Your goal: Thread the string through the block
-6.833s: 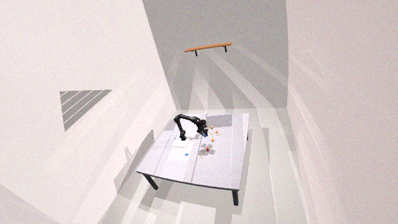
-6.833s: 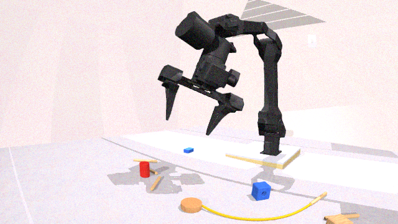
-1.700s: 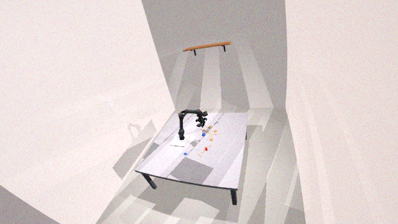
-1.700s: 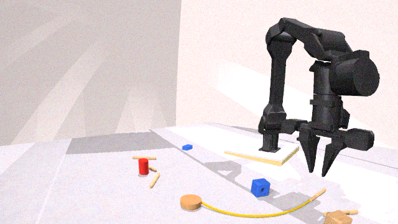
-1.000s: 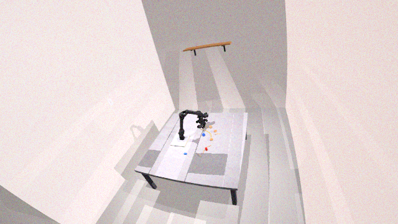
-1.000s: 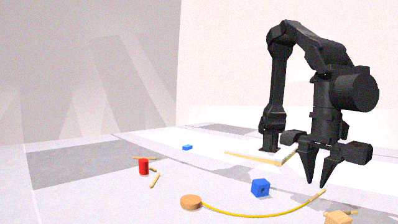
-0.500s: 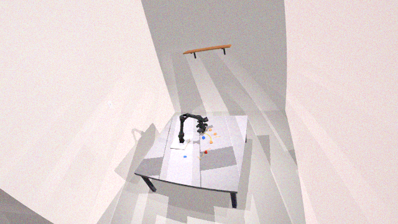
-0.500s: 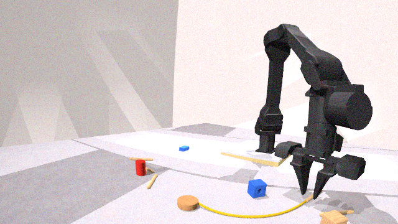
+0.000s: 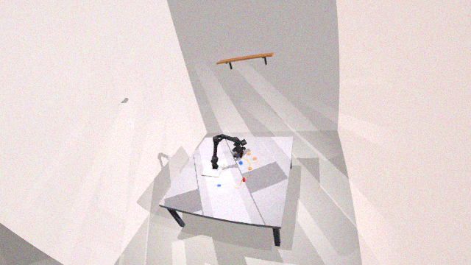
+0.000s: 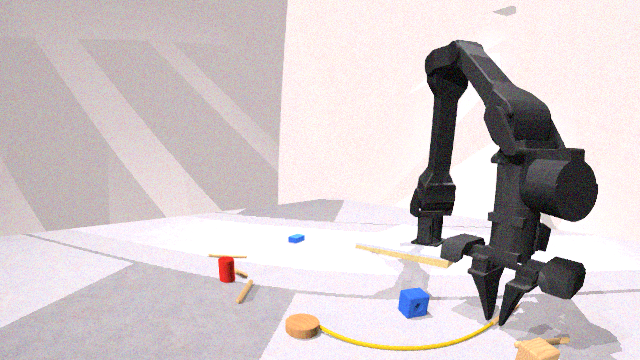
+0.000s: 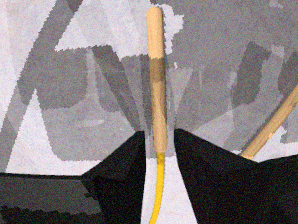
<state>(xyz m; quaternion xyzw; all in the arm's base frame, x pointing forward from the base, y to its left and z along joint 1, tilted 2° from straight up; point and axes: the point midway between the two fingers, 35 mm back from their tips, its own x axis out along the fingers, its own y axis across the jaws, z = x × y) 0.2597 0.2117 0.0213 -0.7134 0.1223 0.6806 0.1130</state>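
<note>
The gripper [image 9: 238, 157] [image 10: 495, 321] [image 11: 158, 136] was a bit spread, with the string's stick [image 10: 515, 308] [image 11: 157, 95] between its tips, unpinched, to one side of the blue block [image 9: 241, 163] [image 10: 406, 304]. I needed to squeeze it straight and softly.

so the wooden stick [image 11: 157, 80] is pretty much straight ahead of the gripper [image 11: 158, 136], its near end almost level with the black fingertips and a gap either side, yellow string [image 11: 159, 190] running back between the open jaws, and another stick [image 11: 272, 125] lies slanted off beyond the right-hand jaw
</note>
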